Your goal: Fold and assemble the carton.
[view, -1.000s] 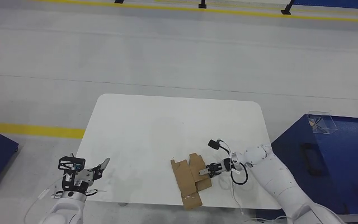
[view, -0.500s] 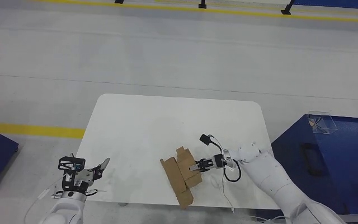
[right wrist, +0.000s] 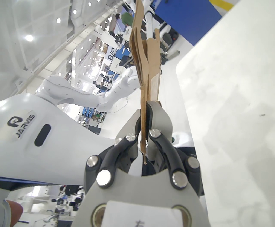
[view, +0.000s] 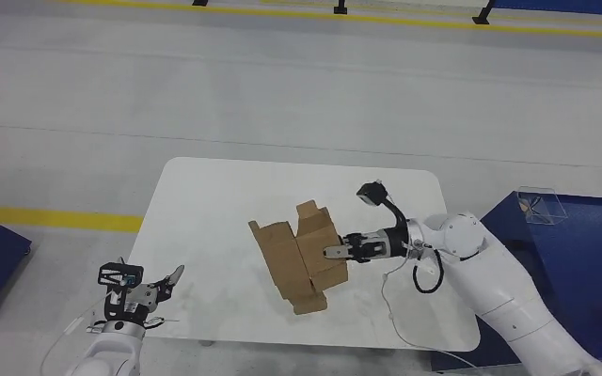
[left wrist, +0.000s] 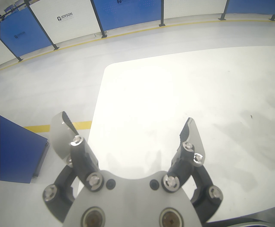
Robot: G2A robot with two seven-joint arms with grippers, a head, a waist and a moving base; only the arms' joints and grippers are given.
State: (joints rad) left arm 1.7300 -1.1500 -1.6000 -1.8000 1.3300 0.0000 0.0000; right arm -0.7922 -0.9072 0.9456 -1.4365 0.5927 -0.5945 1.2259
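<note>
On the white tabletop [view: 235, 202], which has rounded corners and a plain matte surface with some faint marks, nothing lies flat, because the carton [view: 296, 256] is in the grip of the right end effector [view: 331, 252]. The carton is a flattened piece of brown cardboard with its flaps sticking out, and it is over the front middle part of the tabletop, a little toward the right side. In the right wrist view the two fingers are pressed together on one edge of the carton [right wrist: 148, 64], and the cardboard is seen from its thin side. It seems raised from the surface, but I cannot tell if a lower corner touches it. The left end effector [left wrist: 126, 124] is at the front left corner of the tabletop, with its fingers spread wide and nothing between them. The room has a pale grey floor [view: 301, 85] with a yellow line [view: 66, 219] painted on it. To the right of the tabletop stands a blue cabinet [view: 536, 258] with a clear plastic box [view: 543, 205] on top. At the far side of the floor, blue and white panels [left wrist: 64, 19] stand on black feet.
</note>
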